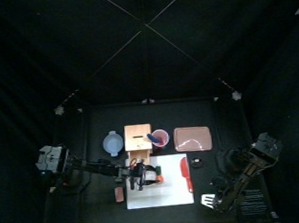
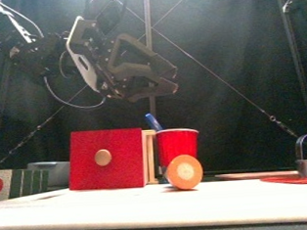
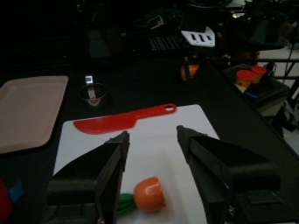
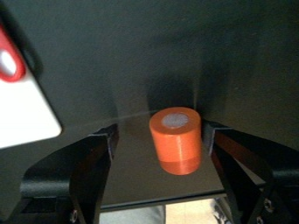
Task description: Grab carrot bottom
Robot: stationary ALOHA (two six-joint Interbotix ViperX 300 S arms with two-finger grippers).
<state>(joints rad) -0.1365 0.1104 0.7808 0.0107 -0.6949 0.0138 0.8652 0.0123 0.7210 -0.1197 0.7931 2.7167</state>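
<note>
Carrot (image 3: 147, 193): lying on the white board (image 3: 222, 144), a short orange piece with green at 1 end, sitting below the left jaws and not touched by them; from the front (image 2: 184, 171) its round cut face is showing.
Left gripper (image 3: 152, 153): hanging over the board, its 2 jaws spread wide — gripping nothing.
Right gripper (image 4: 163, 149): moving near the table's right front corner, jaws parted on either side of an orange cylinder (image 4: 176, 140), not pressing it.
Red knife (image 3: 122, 119): lying across the board beyond the carrot.
Pink tray (image 3: 28, 107): sitting beside the board.
Red cup (image 2: 178, 153): standing behind the carrot, just beside a red block (image 2: 105, 159).
</note>
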